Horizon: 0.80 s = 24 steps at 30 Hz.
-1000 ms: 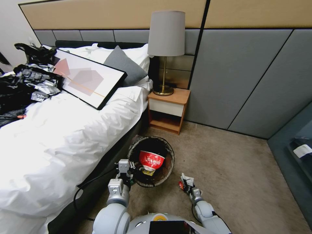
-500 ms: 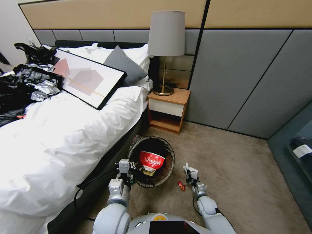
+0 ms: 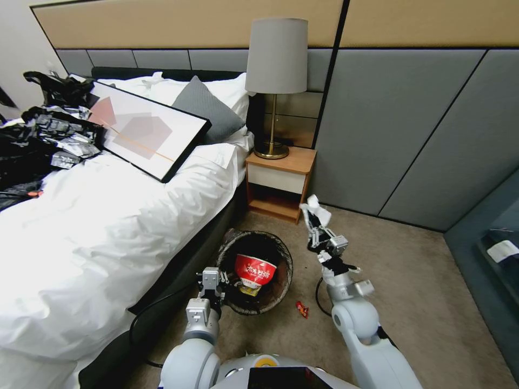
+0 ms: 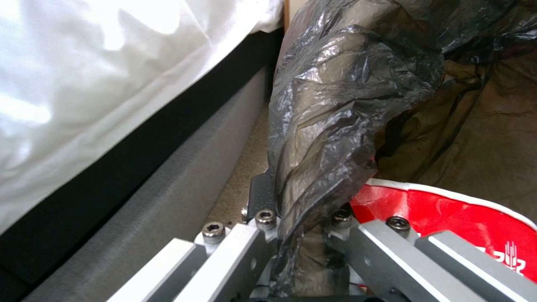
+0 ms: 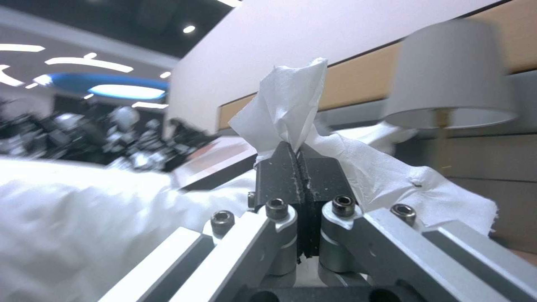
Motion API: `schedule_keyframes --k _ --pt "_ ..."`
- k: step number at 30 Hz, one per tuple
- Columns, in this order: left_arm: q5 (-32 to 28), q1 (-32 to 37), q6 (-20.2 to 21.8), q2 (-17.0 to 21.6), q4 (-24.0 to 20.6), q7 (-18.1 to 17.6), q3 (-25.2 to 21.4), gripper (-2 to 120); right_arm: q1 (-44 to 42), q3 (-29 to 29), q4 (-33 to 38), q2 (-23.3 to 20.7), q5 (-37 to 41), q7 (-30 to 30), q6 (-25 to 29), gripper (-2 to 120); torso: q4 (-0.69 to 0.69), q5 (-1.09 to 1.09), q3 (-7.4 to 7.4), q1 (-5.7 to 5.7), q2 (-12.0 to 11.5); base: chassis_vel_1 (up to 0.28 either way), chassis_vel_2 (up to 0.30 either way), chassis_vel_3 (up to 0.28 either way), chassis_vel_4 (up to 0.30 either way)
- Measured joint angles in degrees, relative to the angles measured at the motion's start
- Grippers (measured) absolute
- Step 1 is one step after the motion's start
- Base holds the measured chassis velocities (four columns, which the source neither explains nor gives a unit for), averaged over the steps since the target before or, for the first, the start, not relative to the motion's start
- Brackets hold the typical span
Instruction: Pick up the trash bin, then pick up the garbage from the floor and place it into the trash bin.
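The bin (image 3: 255, 272) is held up off the carpet beside the bed (image 3: 108, 216), its rim pinched by the left end effector (image 3: 212, 280). The right end effector (image 3: 313, 220), clamped on tissue (image 3: 315, 208), is raised just right of the bin. The carry-to-bin step appears underway; next it needs centring over the opening before releasing.

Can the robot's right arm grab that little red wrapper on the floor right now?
Probably not yet. The right gripper is raised high, its fingers shut on white tissue paper. The red wrapper lies in the open on the carpet beside the trash bin, so nothing blocks it once the tissue is dropped.
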Motion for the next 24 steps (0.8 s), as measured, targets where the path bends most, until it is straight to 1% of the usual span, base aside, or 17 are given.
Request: schedule_keyframes --k 5,12,24 --pt "0.4 0.1 0.0 0.0 0.2 0.1 0.4 0 -0.8 -3.5 -2.5 -0.5 -2.8 -0.1 0.6 0 0.00 0.00 0.00 0.00 0.0 0.000 0.000 0.000 0.000" --pt "0.8 0.3 0.0 -0.1 0.2 0.2 0.5 0 -1.5 -7.2 -5.4 0.1 -3.2 0.9 0.4 0 0.01 0.00 0.00 0.00 0.0 0.000 0.000 0.000 0.000" --pt "0.8 0.2 0.0 -0.2 0.1 0.2 0.8 0 -1.7 -8.8 -11.1 1.0 -4.1 1.3 1.1 0 0.00 0.00 0.00 0.00 0.0 0.000 0.000 0.000 0.000"
